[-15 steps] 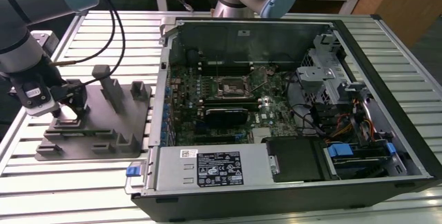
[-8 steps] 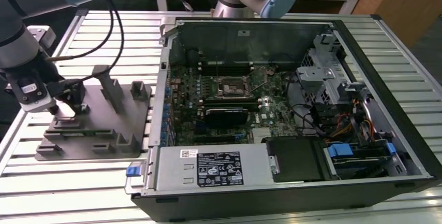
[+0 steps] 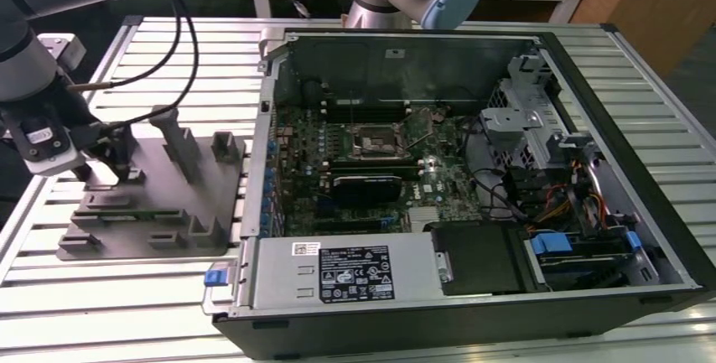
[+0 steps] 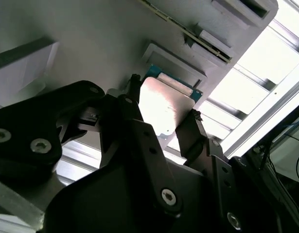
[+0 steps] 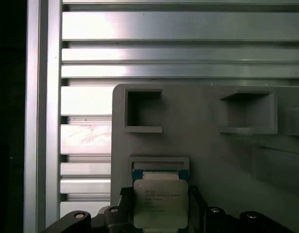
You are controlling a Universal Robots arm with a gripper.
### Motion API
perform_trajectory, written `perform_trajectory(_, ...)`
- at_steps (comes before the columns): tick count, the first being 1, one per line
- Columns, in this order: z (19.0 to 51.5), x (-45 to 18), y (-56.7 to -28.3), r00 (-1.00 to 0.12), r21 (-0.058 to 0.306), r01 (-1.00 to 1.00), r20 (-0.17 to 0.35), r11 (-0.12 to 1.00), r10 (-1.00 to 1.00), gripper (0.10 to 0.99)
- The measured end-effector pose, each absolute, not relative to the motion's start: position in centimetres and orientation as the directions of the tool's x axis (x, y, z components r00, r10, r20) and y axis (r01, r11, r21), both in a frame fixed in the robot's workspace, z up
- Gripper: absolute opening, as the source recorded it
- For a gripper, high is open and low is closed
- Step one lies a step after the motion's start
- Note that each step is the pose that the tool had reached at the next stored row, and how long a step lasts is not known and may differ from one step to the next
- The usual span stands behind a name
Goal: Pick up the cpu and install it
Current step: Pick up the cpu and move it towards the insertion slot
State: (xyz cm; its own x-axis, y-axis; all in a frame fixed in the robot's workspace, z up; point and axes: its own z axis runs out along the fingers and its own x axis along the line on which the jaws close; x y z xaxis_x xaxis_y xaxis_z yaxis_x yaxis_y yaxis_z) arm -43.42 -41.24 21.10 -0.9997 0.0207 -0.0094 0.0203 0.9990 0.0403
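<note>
In the exterior view the grey tray (image 3: 157, 233) of upright blocks lies on the slatted aluminium table (image 3: 101, 321) at nine o'clock of the open computer case (image 3: 643, 120). The case holds a motherboard (image 3: 431, 183) with its black socket frame (image 3: 373, 137) near the middle, a drive cage (image 3: 526, 120) at two o'clock and a silver power supply (image 3: 280, 283) at six o'clock. A white label (image 3: 355, 272) with dark print and bar codes sits on the power supply; the cpu (image 5: 160, 204) carries dark print on its silver top, too small to read. The gripper (image 3: 103, 172) hangs over the tray's ten o'clock side. In both wrist views its black fingers (image 4: 190, 133) clamp the cpu by two opposite edges, so the chip lies right between the fingertips, its green edge at a framed recess (image 5: 160, 162) of the tray. Whether it rests in the recess or is raised I cannot tell.
</note>
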Motion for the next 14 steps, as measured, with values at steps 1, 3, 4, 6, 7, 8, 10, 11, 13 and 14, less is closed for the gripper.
perform_trajectory(1, 21.3, -43.4, -41.2, -1.000, 0.040, 0.020, -0.010, 0.999, 0.021, 0.541)
perform_trajectory(3, 21.7, -43.4, -41.2, -1.000, 0.040, 0.020, -0.011, 0.999, 0.021, 0.541)
perform_trajectory(4, 21.9, -43.4, -41.2, -1.000, 0.040, 0.020, -0.011, 0.999, 0.021, 0.541)
perform_trajectory(6, 22.3, -43.4, -41.2, -1.000, 0.040, 0.020, -0.013, 0.999, 0.021, 0.541)
perform_trajectory(7, 22.5, -43.4, -41.2, -1.000, 0.040, 0.020, -0.013, 0.999, 0.021, 0.541)
perform_trajectory(8, 22.7, -43.4, -41.2, -1.000, 0.040, 0.020, -0.014, 0.999, 0.021, 0.541)
perform_trajectory(10, 23.1, -43.4, -41.2, -1.000, 0.040, 0.020, -0.015, 0.999, 0.021, 0.541)
perform_trajectory(11, 23.3, -43.4, -41.2, -1.000, 0.040, 0.020, -0.016, 0.999, 0.021, 0.541)
perform_trajectory(13, 23.7, -43.4, -41.2, -1.000, 0.040, 0.020, -0.018, 0.999, 0.021, 0.541)
perform_trajectory(14, 23.9, -43.4, -41.2, -1.000, 0.040, 0.020, -0.019, 0.999, 0.021, 0.541)
